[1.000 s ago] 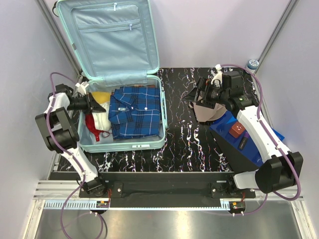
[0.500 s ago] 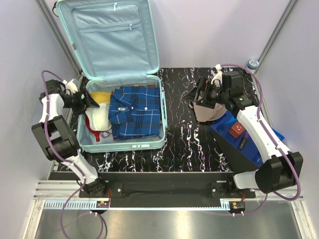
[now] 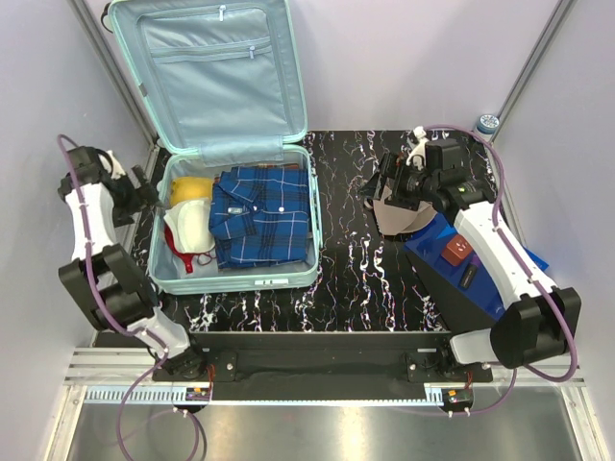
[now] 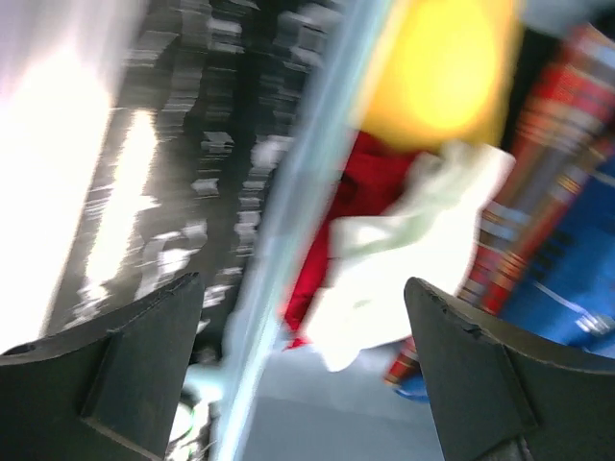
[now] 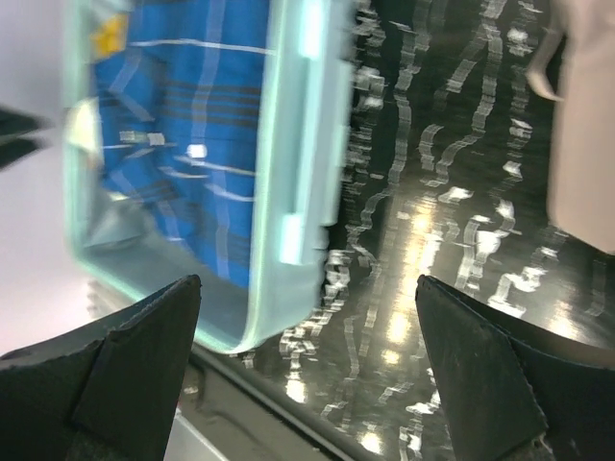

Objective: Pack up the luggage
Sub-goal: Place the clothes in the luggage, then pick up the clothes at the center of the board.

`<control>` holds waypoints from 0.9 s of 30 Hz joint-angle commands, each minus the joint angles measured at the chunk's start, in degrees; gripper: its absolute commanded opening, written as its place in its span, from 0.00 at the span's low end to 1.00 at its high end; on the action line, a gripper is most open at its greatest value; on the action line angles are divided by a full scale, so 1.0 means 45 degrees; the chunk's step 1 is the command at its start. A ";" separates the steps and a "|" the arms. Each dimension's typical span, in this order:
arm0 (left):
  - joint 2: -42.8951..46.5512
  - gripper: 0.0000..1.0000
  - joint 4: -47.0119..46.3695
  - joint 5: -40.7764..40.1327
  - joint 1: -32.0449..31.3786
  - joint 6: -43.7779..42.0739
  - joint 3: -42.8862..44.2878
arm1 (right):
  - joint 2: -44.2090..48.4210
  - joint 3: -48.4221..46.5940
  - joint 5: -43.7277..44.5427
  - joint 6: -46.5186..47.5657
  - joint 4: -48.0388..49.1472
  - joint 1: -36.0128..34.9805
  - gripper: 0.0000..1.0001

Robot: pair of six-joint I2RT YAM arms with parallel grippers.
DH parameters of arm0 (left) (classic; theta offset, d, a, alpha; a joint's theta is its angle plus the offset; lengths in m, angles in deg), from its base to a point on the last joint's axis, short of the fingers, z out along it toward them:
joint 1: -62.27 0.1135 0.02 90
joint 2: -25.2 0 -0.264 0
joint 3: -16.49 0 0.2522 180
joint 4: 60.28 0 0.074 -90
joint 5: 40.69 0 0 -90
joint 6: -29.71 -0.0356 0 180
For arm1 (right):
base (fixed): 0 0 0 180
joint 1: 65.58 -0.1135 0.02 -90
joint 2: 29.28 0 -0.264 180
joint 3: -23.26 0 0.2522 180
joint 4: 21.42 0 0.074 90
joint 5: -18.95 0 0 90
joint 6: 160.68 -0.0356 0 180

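Note:
The luggage (image 3: 309, 252) lies open at the left, its lid (image 3: 216, 72) propped upright against the back wall. Inside are a folded blue plaid shirt (image 3: 261, 216), a yellow item (image 3: 190, 186), a white cloth (image 3: 194, 227) and a red piece (image 3: 185, 255). My left gripper (image 3: 147, 189) hangs open just outside the luggage's left wall, holding nothing. The blurred left wrist view has the left gripper (image 4: 303, 370) over the luggage rim (image 4: 279, 240), with the white cloth (image 4: 404, 259) beyond. My right gripper (image 3: 378, 192) stands open and empty over a beige garment (image 3: 404, 216).
A flat blue box (image 3: 485, 288) lies at the right under the right arm, with a reddish-brown item (image 3: 457, 251) on it. A tape roll (image 3: 488, 123) sits at the back right corner. Grey walls close in both sides. The right wrist view shows the luggage's corner (image 5: 298, 192).
My left gripper opened, let go of the white cloth inside the luggage and drew back leftward over its wall. The right arm barely moved.

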 commanded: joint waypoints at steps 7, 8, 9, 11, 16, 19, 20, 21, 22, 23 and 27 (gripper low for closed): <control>0.2207 0.89 -0.0905 -0.3993 -0.1748 0.0917 0.1217 | -0.2517 -0.0998 0.2829 0.1056 -0.1530 0.1216 1.00; 0.2226 0.90 -0.0905 -0.4403 -0.2603 0.0955 0.1335 | -0.2715 -0.1097 0.2868 0.1094 -0.1608 0.1434 1.00; 0.2207 0.90 -0.0944 -0.4484 -0.3037 0.1014 0.1587 | -0.2871 -0.1195 0.2965 0.1095 -0.1648 0.1610 1.00; 0.2071 0.90 -0.0964 -0.4601 -0.4205 0.1306 0.1862 | -0.3320 -0.1351 0.3258 0.1075 -0.1745 0.2157 1.00; 0.1700 0.90 -0.1139 -0.5013 -0.6687 0.1794 0.2858 | -0.4296 -0.1683 0.4117 0.0939 -0.1960 0.3075 1.00; 0.1368 0.90 -0.1334 -0.5051 -0.8272 0.1932 0.3191 | -0.4825 -0.1762 0.4449 0.0841 -0.2019 0.3622 1.00; 0.1174 0.90 -0.1374 -0.5032 -0.9030 0.1932 0.3288 | -0.4961 -0.1781 0.4605 0.0802 -0.2038 0.3759 1.00; 0.1036 0.89 -0.1490 -0.4974 -0.9404 0.1894 0.3386 | -0.5253 -0.1859 0.5071 0.0763 -0.2058 0.3818 1.00; 0.0880 0.89 -0.1510 -0.4703 -1.0027 0.1874 0.3484 | -0.5410 -0.1898 0.5308 0.0743 -0.2058 0.3857 1.00; 0.0550 0.89 -0.1530 -0.4603 -1.0304 0.1874 0.3678 | -0.5605 -0.2073 0.5465 0.0782 -0.2077 0.3935 1.00; -0.0115 0.89 -0.1608 -0.4076 -1.1321 0.1932 0.3973 | -0.6562 -0.2445 0.5853 0.0704 -0.2253 0.3995 1.00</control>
